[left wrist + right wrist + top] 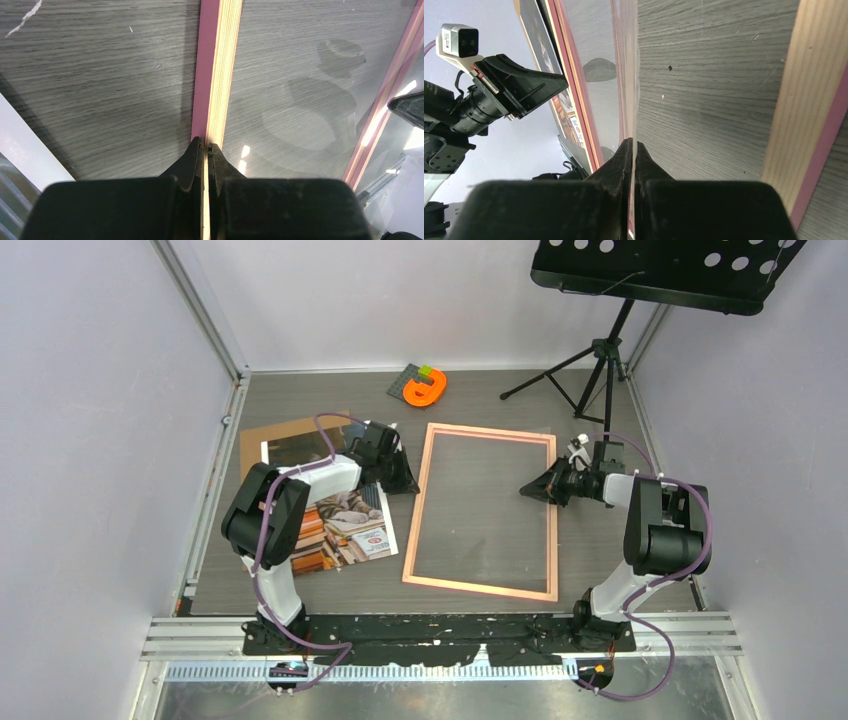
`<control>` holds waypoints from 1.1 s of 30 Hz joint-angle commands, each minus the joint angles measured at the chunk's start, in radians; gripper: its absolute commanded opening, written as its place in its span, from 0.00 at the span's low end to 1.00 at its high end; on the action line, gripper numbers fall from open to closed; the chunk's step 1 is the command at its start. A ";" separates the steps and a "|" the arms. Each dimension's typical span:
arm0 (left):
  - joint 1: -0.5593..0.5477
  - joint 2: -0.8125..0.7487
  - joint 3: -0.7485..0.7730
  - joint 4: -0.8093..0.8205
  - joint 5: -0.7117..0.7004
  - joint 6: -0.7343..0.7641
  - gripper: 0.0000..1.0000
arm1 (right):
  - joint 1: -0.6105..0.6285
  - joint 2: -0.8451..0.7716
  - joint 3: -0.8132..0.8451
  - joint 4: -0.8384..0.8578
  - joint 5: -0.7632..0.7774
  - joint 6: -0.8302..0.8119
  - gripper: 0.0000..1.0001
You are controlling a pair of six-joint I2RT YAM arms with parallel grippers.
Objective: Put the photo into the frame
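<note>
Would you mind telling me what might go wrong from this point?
1. The left gripper pinches only a thin edge of the frame and the right gripper only the clear plastic sheet; either may slip or twist if they move unevenly.
2. The photo lies partly beneath the left arm, so that arm could snag or crease it.

Bright even light, soft shadows
</note>
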 commanded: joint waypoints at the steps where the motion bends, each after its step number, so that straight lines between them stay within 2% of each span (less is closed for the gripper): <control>1: -0.039 0.038 -0.018 -0.033 0.009 0.003 0.00 | 0.041 -0.031 0.047 -0.087 -0.006 -0.053 0.06; 20: -0.040 0.043 -0.017 -0.038 0.008 0.004 0.00 | 0.074 0.036 0.131 -0.189 0.074 -0.128 0.06; 33: -0.043 0.037 -0.018 -0.039 -0.008 0.018 0.00 | 0.078 0.021 0.163 -0.258 0.059 -0.147 0.06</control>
